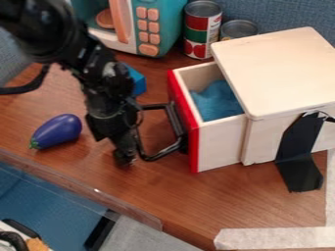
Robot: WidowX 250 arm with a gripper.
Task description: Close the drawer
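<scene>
Drawer (219, 147): partly out of its pale wooden cabinet (281, 63), so we count it as open. Red front panel (185, 117), plain wooden sides. Inside we see a crumpled blue cloth (217, 100). The black handle (175, 120) juts from the front panel, toward the left of the view.

Gripper (124, 157): hangs low over the table (163, 191), at the outer side of the handle, overlapping it in our line of sight. Whether the two touch, we cannot tell. The gripper is wide open and has hold of nothing. The black arm (56, 29) slants down to it from the upper left, a dark cable (29, 89) curving off to the view's left edge.

Cabinet side: a strip of black tape (298, 157) runs down the wood and onto the tabletop. Pale tape (275, 238) lies along the table at lower right, with another length going up the right edge.

Left of the gripper we note a purple toy eggplant (58, 131) on its side, green tip toward the near edge of the table. Behind the arm, partly hidden, a blue block (137, 81). At the back, a teal toy microwave (169, 24) with peach buttons; just beside it, two cans (202, 29), the left one red and green.
</scene>
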